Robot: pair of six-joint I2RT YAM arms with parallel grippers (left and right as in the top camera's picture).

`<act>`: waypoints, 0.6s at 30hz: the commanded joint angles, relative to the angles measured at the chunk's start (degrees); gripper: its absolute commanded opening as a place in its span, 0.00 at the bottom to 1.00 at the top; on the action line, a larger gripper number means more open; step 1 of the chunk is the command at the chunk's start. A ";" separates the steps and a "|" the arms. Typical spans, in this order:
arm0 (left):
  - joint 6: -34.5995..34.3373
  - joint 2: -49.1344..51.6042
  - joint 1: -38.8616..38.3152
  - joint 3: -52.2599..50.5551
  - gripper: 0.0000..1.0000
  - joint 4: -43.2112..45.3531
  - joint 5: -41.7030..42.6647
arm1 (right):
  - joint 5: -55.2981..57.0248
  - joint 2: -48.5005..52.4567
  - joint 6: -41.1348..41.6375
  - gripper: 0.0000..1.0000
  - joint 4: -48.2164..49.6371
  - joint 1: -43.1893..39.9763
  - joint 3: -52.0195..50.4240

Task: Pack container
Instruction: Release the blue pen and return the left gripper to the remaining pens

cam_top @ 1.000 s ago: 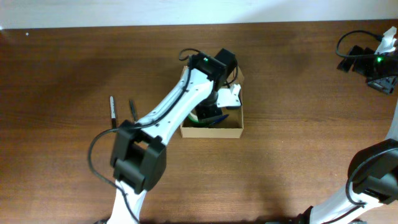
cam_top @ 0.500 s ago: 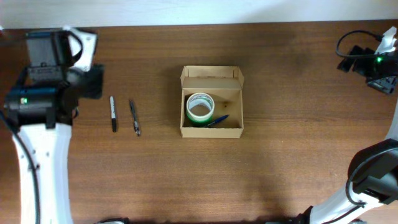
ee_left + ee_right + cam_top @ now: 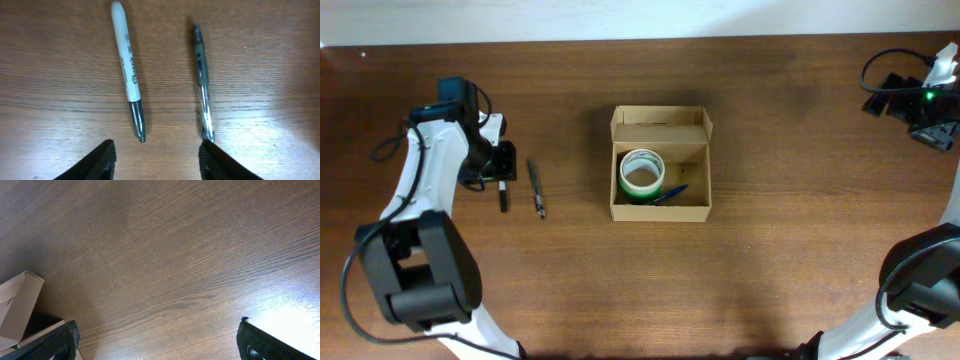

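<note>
Tan container [image 3: 660, 212], green tape roll [image 3: 639, 195]

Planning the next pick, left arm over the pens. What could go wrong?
1. The open left gripper sits over both the marker and the grey pen; closing could catch both or roll one away.
2. The container already holds a tape roll and blue pen, so the marker may prop on them.

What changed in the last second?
The left gripper pulled out of the cardboard box, swung left, and now hovers open over the marker and the ballpoint pen, holding nothing. The box with its green tape roll and blue pen, the marker, the ballpoint pen and the right gripper stayed put.
</note>
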 commanded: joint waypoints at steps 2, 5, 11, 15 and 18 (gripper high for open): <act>-0.28 3.32 0.26 0.44 0.47 0.68 1.36 | -0.26 0.20 0.04 0.99 0.02 0.15 -0.20; -0.31 4.76 0.28 0.39 0.47 2.67 1.16 | -0.28 0.20 0.04 0.99 0.02 0.15 -0.20; -0.33 6.12 0.42 0.39 0.43 6.23 0.96 | -0.28 0.20 0.04 0.99 0.02 0.15 -0.20; -0.35 7.93 0.42 0.35 0.43 6.73 0.98 | -0.28 0.20 0.04 0.99 0.02 0.15 -0.20; -0.37 9.01 0.42 0.35 0.43 7.10 0.90 | -0.28 0.20 0.02 0.99 0.02 0.15 -0.20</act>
